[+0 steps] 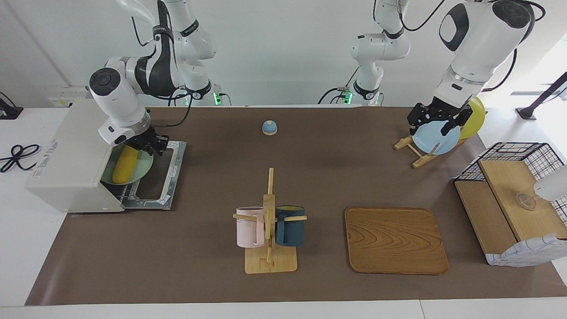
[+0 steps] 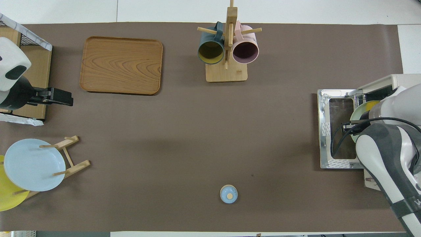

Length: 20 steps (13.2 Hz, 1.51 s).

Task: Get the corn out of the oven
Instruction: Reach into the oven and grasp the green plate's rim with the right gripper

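The cream-white oven (image 1: pixel 71 150) (image 2: pixel 388 80) stands at the right arm's end of the table, its door (image 1: pixel 170 177) (image 2: pixel 324 131) dropped flat onto the table. Inside, the yellow corn (image 1: pixel 124 166) (image 2: pixel 372 104) lies on a pale green plate (image 1: pixel 141 170) (image 2: pixel 358 113) on the wire rack. My right gripper (image 1: pixel 148 145) is at the oven's mouth, over the plate's rim on the door side, beside the corn; in the overhead view its own arm hides it. Whether it touches the corn does not show. My left gripper (image 1: pixel 437 118) (image 2: pixel 64 98) waits open in the air, holding nothing.
A mug rack (image 1: pixel 269 230) carrying a pink and a dark blue mug stands mid-table, beside a wooden tray (image 1: pixel 395 240). A small blue knob (image 1: pixel 269 127) sits near the robots. A plate rack with a blue plate (image 1: pixel 436 137) and a wire basket (image 1: pixel 509 199) occupy the left arm's end.
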Tool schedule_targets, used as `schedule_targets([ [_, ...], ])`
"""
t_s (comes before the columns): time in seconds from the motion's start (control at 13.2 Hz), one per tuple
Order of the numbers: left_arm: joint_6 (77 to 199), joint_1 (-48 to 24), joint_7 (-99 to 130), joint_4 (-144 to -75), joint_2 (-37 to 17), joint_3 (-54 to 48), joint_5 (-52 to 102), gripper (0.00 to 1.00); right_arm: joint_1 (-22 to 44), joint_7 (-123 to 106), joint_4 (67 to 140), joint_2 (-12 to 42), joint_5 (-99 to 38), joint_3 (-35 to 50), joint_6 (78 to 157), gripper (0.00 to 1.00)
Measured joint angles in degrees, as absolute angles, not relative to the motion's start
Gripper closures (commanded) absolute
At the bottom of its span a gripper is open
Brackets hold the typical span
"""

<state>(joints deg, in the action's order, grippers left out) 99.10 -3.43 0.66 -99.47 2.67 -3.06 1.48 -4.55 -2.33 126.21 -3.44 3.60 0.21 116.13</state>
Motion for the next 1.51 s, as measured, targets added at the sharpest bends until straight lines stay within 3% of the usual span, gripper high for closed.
schedule_targets([
  [0.23, 99.3, -3.1, 0.7, -99.6, 2.5, -2.9, 1.5, 0.0, -5.0, -5.1, 128.5, -3.4, 3.8, 0.2, 119.3, 0.67],
  [0.38, 99.3, -3.1, 0.7, -99.8, 2.4, -2.9, 1.5, 0.0, -5.0, -5.8, 128.5, -3.5, 5.1, 0.1, 119.4, 0.54],
  [0.45, 99.3, -3.1, 0.7, -99.9, 2.4, -2.9, 1.5, 0.0, -5.0, -5.9, 128.5, -3.6, 5.8, 0.1, 119.4, 0.53],
  [1.13, 99.3, -3.1, 0.7, -100.2, 2.4, -3.0, 1.5, 0.0, -7.4, -8.0, 131.4, -3.9, 6.1, 0.1, 121.7, 0.54],
  [1.51, 99.3, -3.1, 0.7, -100.7, 2.4, -3.0, 1.5, 0.0, -7.5, -8.0, 132.5, -4.0, 6.1, 0.1, 122.0, 0.6],
])
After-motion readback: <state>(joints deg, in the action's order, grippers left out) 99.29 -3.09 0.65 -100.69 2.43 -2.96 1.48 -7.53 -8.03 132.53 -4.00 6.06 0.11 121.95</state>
